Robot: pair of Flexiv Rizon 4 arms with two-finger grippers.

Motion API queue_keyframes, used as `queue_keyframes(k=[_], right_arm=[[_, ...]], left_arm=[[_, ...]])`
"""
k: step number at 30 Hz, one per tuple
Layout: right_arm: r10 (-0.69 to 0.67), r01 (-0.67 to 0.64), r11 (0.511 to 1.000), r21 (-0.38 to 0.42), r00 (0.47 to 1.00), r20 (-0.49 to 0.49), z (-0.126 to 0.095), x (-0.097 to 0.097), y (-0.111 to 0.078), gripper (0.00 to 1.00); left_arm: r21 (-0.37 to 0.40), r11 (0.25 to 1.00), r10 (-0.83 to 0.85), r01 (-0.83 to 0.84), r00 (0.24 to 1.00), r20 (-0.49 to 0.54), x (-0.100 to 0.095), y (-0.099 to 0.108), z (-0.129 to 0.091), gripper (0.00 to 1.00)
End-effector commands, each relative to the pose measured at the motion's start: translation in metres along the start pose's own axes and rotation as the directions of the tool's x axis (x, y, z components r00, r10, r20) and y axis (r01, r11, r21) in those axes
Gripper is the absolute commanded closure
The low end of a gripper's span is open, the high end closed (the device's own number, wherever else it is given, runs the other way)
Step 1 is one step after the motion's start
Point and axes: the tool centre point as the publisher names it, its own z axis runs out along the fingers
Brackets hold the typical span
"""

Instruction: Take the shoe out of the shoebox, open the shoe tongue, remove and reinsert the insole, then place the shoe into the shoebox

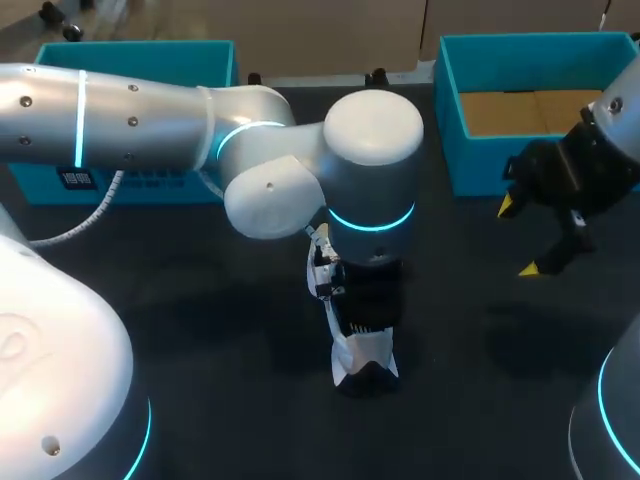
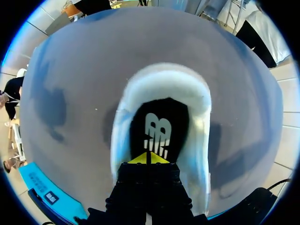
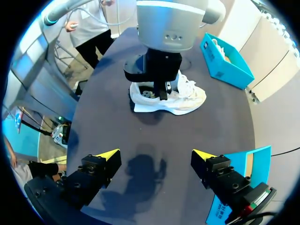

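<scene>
One shoe [image 1: 365,362], two teal boxes [image 1: 170,185] [image 1: 480,165], two tools [image 2: 149,158] [image 3: 155,154]

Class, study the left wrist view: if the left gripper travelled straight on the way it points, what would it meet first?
The black insole inside the white shoe, directly ahead of the left gripper. Whether its tips touch it yet is unclear.

head view | shoe [image 1: 362,358]: mostly hidden under left arm [image 1: 375,170] | shoebox [image 1: 478,165]: right end behind right arm [image 1: 622,115]
</scene>
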Motion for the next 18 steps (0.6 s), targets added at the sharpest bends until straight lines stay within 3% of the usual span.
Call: queue_keyframes(k=[1,10,18], right_arm=[[0.000,0.000,1.000,0.002,1.000,0.000,0.001,0.000,0.000,0.00],[0.000,0.000,1.000,0.002,1.000,0.000,0.001,0.000,0.000,0.00],[0.000,0.000,1.000,0.002,1.000,0.000,0.001,0.000,0.000,0.00]], left_arm=[[0.005,1.000,0.015,-0.015,1.000,0.018,0.005,-0.003,-0.016,1.00],[0.048,0.998,0.040,-0.041,0.999,0.013,-0.005,-0.023,0.005,1.00],[0.086,0.996,0.013,-0.012,1.000,-0.010,-0.002,-0.023,0.027,1.00]])
